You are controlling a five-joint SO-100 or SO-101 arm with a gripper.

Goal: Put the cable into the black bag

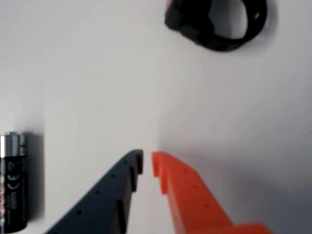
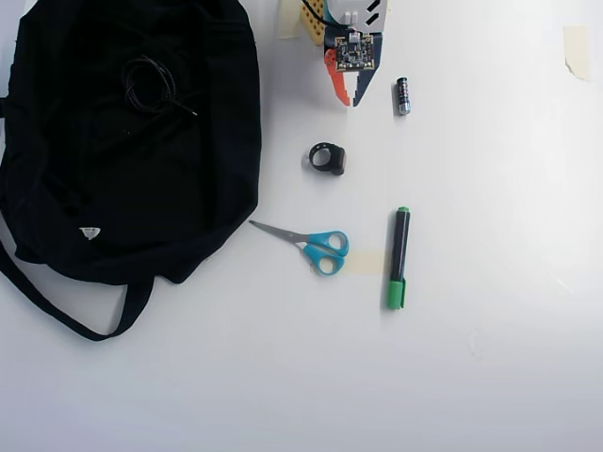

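The cable (image 2: 149, 87) lies coiled on top of the black bag (image 2: 113, 188), not inside it.
My pincer (image 2: 350, 97) is nearly closed and holds nothing, well off the bag's right edge in the overhead view; the cable's plug end points toward it.

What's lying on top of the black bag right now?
In the overhead view, the coiled cable lies on the black bag, near its upper part, one straight end pointing right. A small white tag shows lower down. The cloth hides anything inside or underneath.
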